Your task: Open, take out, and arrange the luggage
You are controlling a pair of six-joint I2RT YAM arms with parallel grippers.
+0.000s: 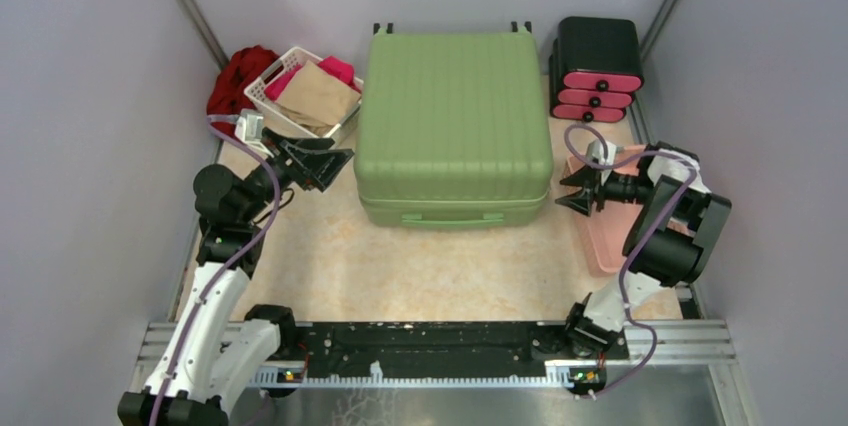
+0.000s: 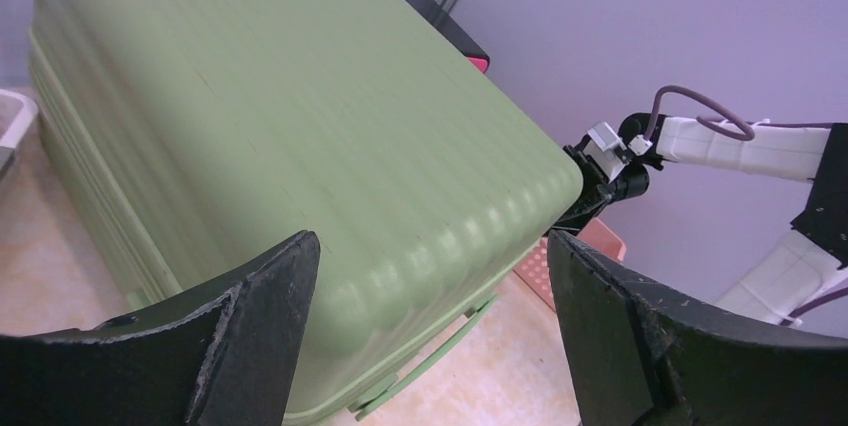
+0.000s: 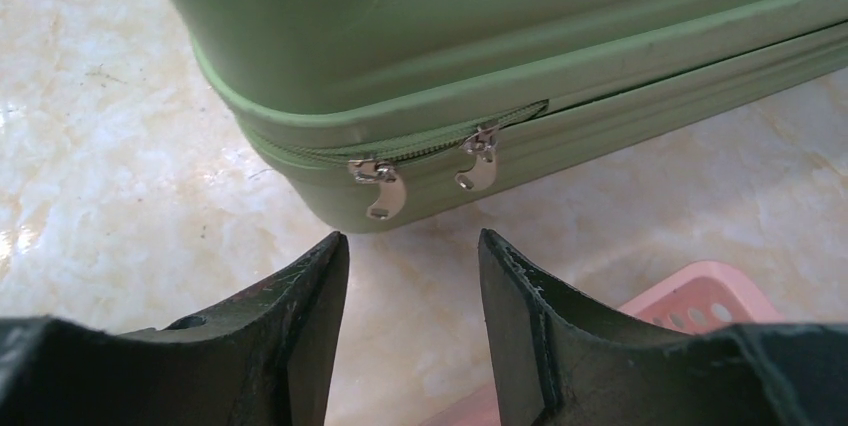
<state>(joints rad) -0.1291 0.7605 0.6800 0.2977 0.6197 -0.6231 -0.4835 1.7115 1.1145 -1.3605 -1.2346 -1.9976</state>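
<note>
Right arm [image 1: 662, 236] hides part of pink basket [image 1: 598, 242]; wrist views crop luggage [image 2: 280, 146].

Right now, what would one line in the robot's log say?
suitcase: closed, zipped | left gripper: open, empty, beside suitcase | right gripper: open, empty, facing zipper pulls

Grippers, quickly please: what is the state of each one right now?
Left gripper: open wide, holding nothing, facing a corner of the luggage.
Right gripper: open, holding nothing, facing the zipper pulls.
</note>
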